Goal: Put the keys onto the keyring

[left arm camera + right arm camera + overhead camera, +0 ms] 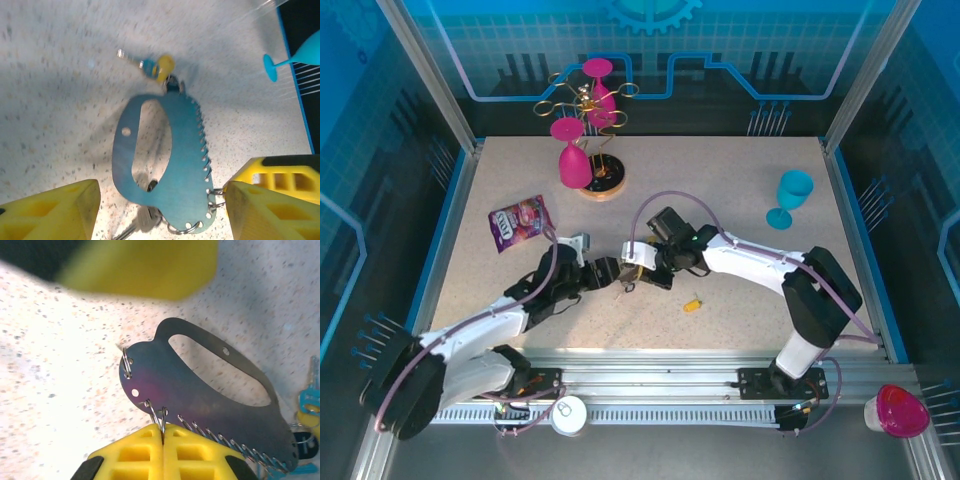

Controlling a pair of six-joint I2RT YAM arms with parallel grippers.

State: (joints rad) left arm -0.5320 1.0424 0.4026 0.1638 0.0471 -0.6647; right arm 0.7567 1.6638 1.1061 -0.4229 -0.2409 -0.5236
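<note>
The keyring (185,165) is a flat blue-grey metal loop with a row of small wire rings along one edge. It hangs just above the table. My right gripper (162,429) is shut on two of those wire rings at the loop's edge (200,390). My left gripper (161,187) is open, its yellow fingers (55,210) standing either side of the loop's lower end without touching it. A silver key (142,220) hangs at that end, and yellow- and blue-headed keys (159,67) hang at the other. A loose yellow-headed key (692,305) lies on the table right of both grippers.
A gold wire rack (585,110) with pink glasses stands at the back on a wooden base. A teal glass (792,195) is at the right and a purple snack packet (520,222) at the left. A pink cup (898,410) and a white can (570,413) sit by the front rail.
</note>
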